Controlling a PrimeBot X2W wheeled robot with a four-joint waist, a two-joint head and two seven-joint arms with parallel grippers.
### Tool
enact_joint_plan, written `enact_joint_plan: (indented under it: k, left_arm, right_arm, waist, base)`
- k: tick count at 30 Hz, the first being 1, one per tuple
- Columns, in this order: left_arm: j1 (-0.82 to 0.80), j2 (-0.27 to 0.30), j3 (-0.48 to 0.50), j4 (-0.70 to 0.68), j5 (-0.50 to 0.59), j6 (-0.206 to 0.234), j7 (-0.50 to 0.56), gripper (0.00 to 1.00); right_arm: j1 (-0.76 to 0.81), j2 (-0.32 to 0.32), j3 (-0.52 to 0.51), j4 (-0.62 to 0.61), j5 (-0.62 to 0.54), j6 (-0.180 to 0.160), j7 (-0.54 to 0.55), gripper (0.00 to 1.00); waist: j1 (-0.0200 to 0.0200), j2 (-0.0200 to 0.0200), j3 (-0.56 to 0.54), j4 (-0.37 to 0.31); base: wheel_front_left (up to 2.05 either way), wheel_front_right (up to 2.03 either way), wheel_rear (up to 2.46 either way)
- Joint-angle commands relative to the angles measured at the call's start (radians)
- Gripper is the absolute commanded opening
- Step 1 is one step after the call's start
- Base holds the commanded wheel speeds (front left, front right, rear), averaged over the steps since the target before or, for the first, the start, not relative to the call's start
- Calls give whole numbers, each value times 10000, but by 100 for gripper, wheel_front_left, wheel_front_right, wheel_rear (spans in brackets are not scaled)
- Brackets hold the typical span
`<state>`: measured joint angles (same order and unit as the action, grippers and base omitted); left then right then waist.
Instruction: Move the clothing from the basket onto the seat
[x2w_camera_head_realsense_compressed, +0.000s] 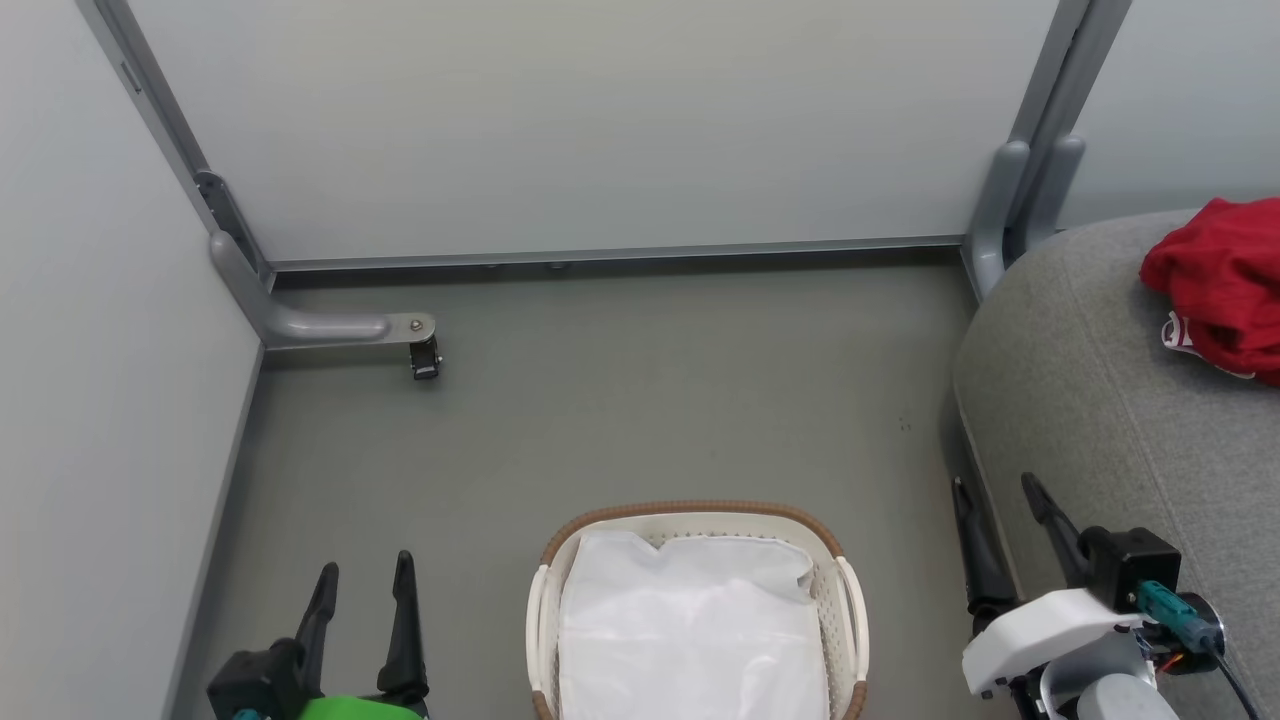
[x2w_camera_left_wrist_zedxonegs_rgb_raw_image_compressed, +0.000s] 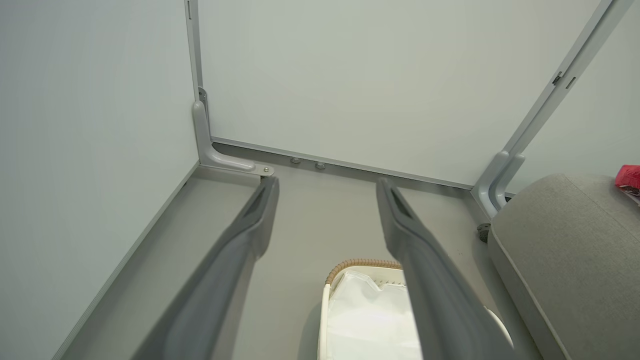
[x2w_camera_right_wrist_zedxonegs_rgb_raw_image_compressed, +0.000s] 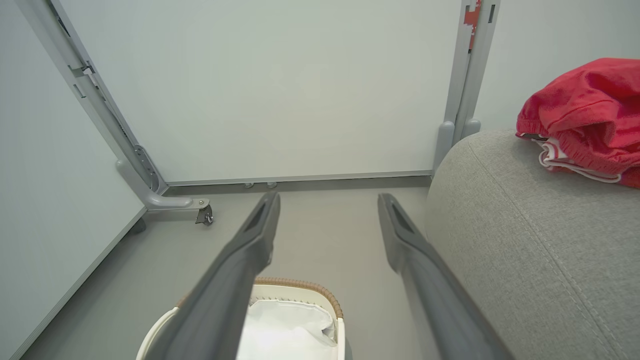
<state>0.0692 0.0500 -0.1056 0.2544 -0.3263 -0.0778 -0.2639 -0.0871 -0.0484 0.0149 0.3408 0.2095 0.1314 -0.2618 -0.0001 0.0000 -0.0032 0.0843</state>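
Viewing: I look down from the head camera onto a grey floor (x2w_camera_head_realsense_compressed: 650, 400) enclosed by pale partition panels (x2w_camera_head_realsense_compressed: 600, 120).
Clothing (x2w_camera_head_realsense_compressed: 1220, 285): red heap with white trim, lying on top of the seat towards its far right, well apart from the basket.
Seat (x2w_camera_head_realsense_compressed: 1100, 420): grey woven cushion with a rounded edge, standing at the right side of the floor.
Basket (x2w_camera_head_realsense_compressed: 690, 512): upright on the floor between my two grippers; its inside shows the white liner (x2w_camera_head_realsense_compressed: 690, 630).
Left gripper (x2w_camera_head_realsense_compressed: 366, 563): low at my left, fingers spread wide apart, clear of the basket.
Right gripper (x2w_camera_head_realsense_compressed: 994, 483): fingers spread wide apart, just beside the seat's rounded edge; I cannot tell whether it touches the fabric.
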Motion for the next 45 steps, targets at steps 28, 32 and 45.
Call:
enact_joint_plan:
  k: [28,32,45]
  left_arm:
    - [-527,42,589,190,-3817,-160,1051,0]
    - [-614,49,674,167,-4363,-186,1209,0]
    - [-853,66,948,108,-6009,-255,1678,0]
  right_arm:
    - [-22,37,-383,-82,4088,-2,1120,0]
    - [-38,32,-438,-140,4680,-3,1276,0]
    - [-94,17,-603,-308,6463,-4,1748,0]
  waist:
    - [1,0,10,-157]
    - [1,0,12,-183]
    - [1,0,18,-270]
  base:
    - [0,0,0]
    - [0,0,0]
    - [0,0,0]
